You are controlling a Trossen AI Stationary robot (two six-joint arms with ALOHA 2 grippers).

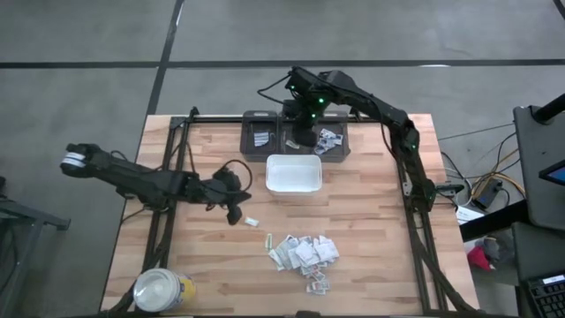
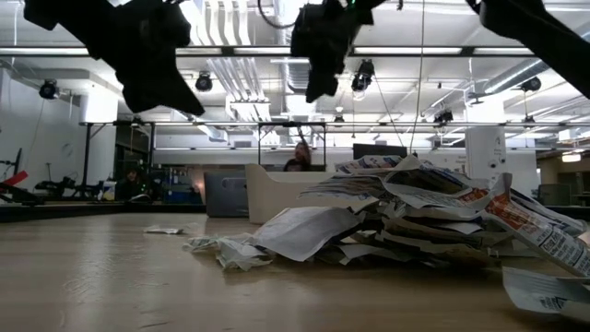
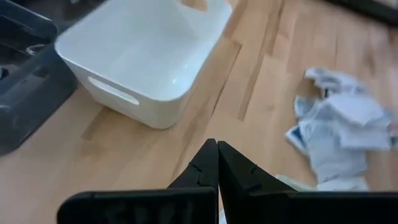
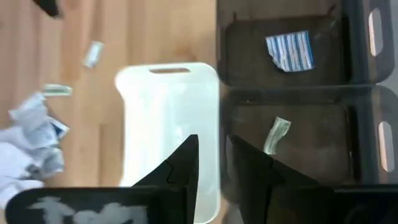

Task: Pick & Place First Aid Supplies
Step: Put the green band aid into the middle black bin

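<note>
High view, and the right gripper (image 1: 305, 134) is up at the far edge of the table, poised over the dark organizer (image 1: 297, 134) and its compartments. From the right wrist view its fingers (image 4: 186, 163) stand a narrow gap apart with nothing between them. Just ahead of them in a dark compartment lies a slim greenish packet (image 4: 275, 135), and one compartment over sits a blue-striped packet (image 4: 290, 51); neither touches the gripper. More packets (image 1: 329, 141) rest in the organizer's right-hand compartment.

The white tray (image 1: 293, 174) sits just in front of the organizer, near the middle of the table, and looks empty inside from the left wrist view.

The main pile of packets (image 1: 305, 253) lies at the near side of the table, well apart from the right gripper. Two strays are out on the wood: a small white packet (image 1: 250, 221) just beside the left gripper (image 1: 235, 215), and a green-tinted one (image 1: 269, 239) between that and the pile.

The left gripper hangs above the table left of centre, its fingers (image 3: 205, 168) pressed together on nothing, pile ahead of it and off to one side.

A yellow jar (image 1: 162, 291) with a white lid stands at the near left corner.

In the low view the pile's wrappers show red and dark print, too small to read.
</note>
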